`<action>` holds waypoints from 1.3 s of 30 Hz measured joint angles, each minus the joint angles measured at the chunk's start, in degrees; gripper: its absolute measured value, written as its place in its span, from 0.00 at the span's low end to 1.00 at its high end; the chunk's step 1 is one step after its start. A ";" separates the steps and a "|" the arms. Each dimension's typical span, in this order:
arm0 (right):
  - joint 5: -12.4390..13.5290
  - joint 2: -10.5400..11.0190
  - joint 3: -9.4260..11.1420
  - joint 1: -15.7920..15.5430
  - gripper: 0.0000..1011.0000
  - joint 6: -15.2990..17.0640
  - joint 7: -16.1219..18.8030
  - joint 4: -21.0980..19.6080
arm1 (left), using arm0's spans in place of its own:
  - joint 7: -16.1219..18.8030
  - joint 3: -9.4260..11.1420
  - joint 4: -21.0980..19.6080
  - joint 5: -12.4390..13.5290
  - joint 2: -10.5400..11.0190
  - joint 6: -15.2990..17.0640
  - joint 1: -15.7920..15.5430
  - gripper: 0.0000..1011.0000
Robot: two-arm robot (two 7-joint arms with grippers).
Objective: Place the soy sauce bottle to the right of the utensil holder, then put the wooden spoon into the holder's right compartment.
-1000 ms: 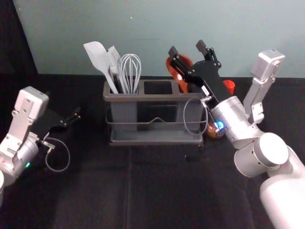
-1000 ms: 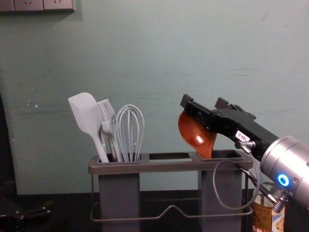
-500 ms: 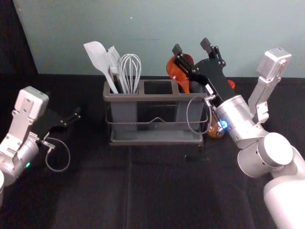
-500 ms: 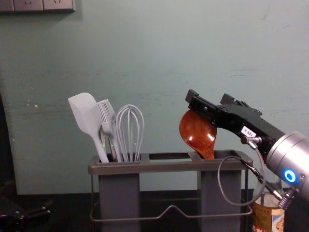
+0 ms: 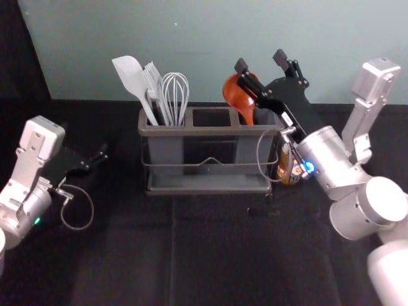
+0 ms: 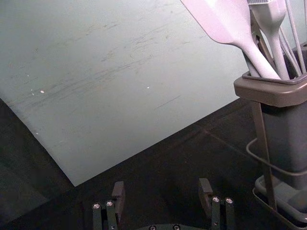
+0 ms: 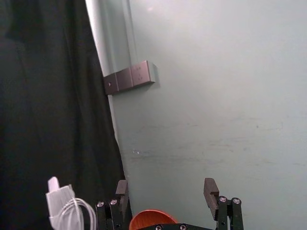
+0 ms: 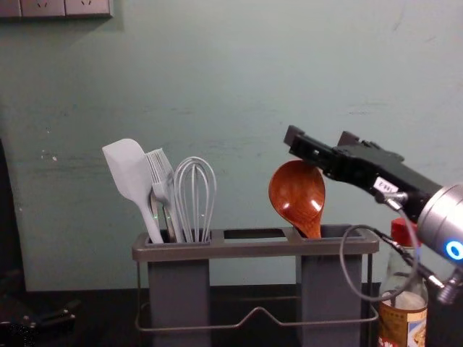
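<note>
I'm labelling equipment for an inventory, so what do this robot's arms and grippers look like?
The right arm is white and silver, with rounded joints, a glowing blue ring and a looped grey cable. The left arm is also white and silver, with a green light. The right gripper and left gripper are black, with blocky tips.

Head view: smooth white right arm [image 5: 379,197] brightest on upper faces, near washed out; flat black tablecloth [image 5: 217,248] dim, perhaps creased, too dark to be sure. Chest view: glare spots on glossy red-brown wooden spoon [image 8: 298,194], soft shadow beside pinkish-grey rectangular switch panel [image 8: 43,7]
</note>
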 joint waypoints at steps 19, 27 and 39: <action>3.58 7.33 2.81 -11.34 0.99 -0.10 1.70 -12.59 | 0.00 0.00 0.00 0.00 0.00 0.00 0.00 0.99; 0.42 9.08 7.04 -17.44 0.99 -6.25 -0.43 -15.08 | 0.00 0.00 0.00 0.00 0.00 0.00 0.00 0.99; -6.12 8.87 12.95 -18.45 0.99 -9.11 -5.55 -11.71 | 0.00 0.00 0.00 0.00 0.00 0.00 0.00 0.99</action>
